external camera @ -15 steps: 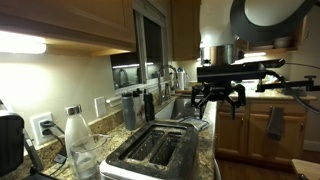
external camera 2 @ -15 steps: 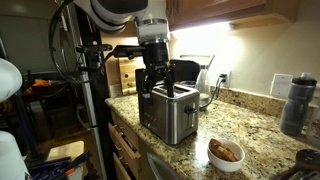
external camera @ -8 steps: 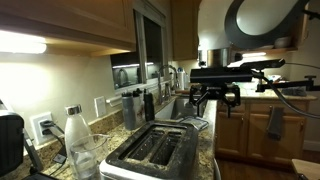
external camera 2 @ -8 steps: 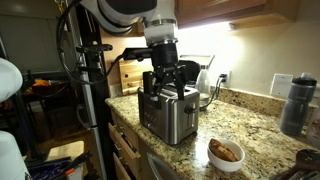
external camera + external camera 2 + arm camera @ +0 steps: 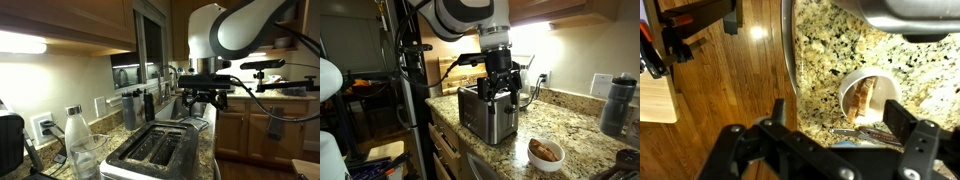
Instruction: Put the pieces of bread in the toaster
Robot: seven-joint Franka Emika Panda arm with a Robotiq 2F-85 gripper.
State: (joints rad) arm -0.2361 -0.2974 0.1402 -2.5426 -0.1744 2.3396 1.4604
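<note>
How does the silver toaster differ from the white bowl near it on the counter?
The toaster is boxy, shiny silver metal; the bowl is round and white. The toaster stands tall, while the bowl sits low. The bowl holds brown pieces of bread; the toaster's dark top slots show none. Both rest on the speckled stone counter.

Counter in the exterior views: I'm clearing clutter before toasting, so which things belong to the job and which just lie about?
Job: toaster, pieces of bread in the white bowl, open gripper.
Lying about: dark bottle, clear bottle, black appliance.
</note>
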